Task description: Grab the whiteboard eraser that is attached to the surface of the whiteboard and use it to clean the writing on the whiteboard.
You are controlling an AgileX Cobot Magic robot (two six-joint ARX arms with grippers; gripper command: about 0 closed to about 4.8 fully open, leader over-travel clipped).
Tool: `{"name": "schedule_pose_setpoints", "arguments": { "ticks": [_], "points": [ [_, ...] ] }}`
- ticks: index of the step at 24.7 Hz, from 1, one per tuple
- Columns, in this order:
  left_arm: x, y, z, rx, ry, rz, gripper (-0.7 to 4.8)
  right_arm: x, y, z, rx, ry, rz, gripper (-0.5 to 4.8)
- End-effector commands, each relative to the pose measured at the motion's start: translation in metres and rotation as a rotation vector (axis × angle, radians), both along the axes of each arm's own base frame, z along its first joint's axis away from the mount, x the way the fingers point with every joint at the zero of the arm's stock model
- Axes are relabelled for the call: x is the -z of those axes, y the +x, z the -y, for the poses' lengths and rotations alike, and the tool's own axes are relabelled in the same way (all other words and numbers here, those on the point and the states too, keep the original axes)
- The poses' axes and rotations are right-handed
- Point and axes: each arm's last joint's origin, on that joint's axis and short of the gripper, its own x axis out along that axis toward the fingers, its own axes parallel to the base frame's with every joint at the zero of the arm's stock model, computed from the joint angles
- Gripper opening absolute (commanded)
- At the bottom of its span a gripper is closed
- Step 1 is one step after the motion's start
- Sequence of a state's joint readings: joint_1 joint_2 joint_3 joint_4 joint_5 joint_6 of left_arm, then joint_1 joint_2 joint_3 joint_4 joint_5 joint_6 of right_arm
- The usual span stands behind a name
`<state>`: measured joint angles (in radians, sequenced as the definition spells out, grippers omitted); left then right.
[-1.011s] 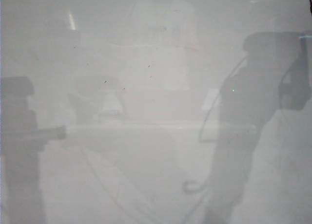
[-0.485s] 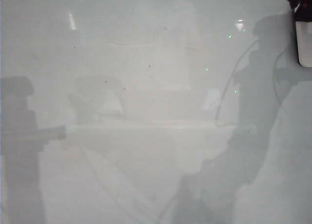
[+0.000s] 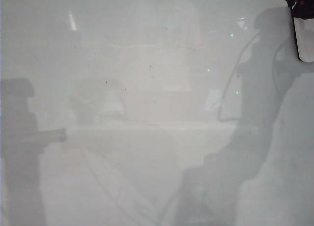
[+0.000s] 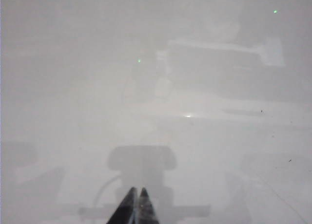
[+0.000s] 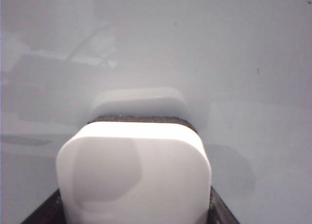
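The whiteboard (image 3: 147, 88) fills the exterior view, glossy and pale, with grey reflections of the arms. At its top right corner my right gripper (image 5: 134, 209) is shut on the whiteboard eraser (image 3: 305, 37), a white rounded block. In the right wrist view the whiteboard eraser (image 5: 134, 175) sits between dark fingers (image 5: 222, 214), its black felt edge toward the whiteboard (image 5: 253, 63) and mirrored in it. My left gripper (image 4: 136, 204) hovers over the whiteboard (image 4: 73, 87), shut, with nothing in it. The writing shows in no view.
A few tiny dark specks (image 3: 150, 66) dot the middle of the board. The grey shapes at the left (image 3: 19, 137) and the lower right (image 3: 245, 137) are reflections of the arms, not objects.
My right gripper has come into the exterior view's top right corner with the eraser. Its grey reflection has shifted on the board. The left arm has kept still.
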<state>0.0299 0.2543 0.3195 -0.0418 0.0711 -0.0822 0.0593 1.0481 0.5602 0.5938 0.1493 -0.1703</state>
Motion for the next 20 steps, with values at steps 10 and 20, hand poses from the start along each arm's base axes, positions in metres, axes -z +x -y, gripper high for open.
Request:
{"name": "schedule_pose_setpoints", "arguments": {
  "ticks": [10,20],
  "points": [
    [0.0002,-0.0001,0.0001,0.003,0.0,-0.009,-0.05,-0.0132,-0.0008,0.0005,0.0,0.053,0.094,3.1],
    [0.0003,-0.0002,0.0,-0.001,-0.001,-0.01,-0.05,-0.0121,-0.008,0.0001,-0.002,0.049,0.029,4.63]
  ]
}}
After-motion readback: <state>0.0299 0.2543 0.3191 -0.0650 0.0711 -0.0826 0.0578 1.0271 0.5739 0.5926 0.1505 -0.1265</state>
